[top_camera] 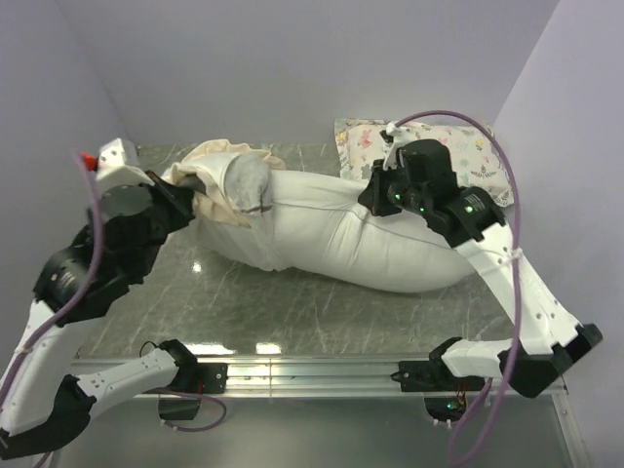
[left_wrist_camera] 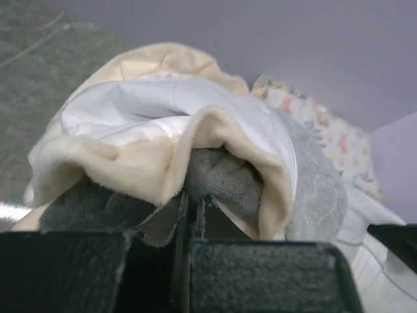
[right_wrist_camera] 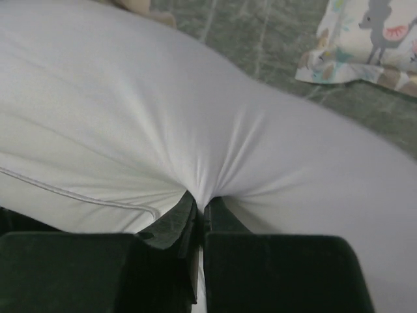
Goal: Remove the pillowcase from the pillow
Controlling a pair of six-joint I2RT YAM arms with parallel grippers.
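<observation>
table [top_camera: 292,312]: grey marbled top; the load is laid across its middle, left to right.
pillow [top_camera: 351,239]: judged light, soft and yielding; the smooth cover is likely to slip, so a gathered fold is better taken than the bulk.
right gripper [right_wrist_camera: 201,202]: jaws closed on a pinch of the pillow's white cover, towards its right end.
left gripper [left_wrist_camera: 192,199]: jaws closed on a cream plush fold, at the left.
pillowcase [top_camera: 229,180]: limp, bunched over the pillow's left end; best held at the hem, as gripped.
contents: only the left end appears sheathed; the depth is hidden.
printed pillow [top_camera: 468,146]: far right, outside the pillowcase.
</observation>
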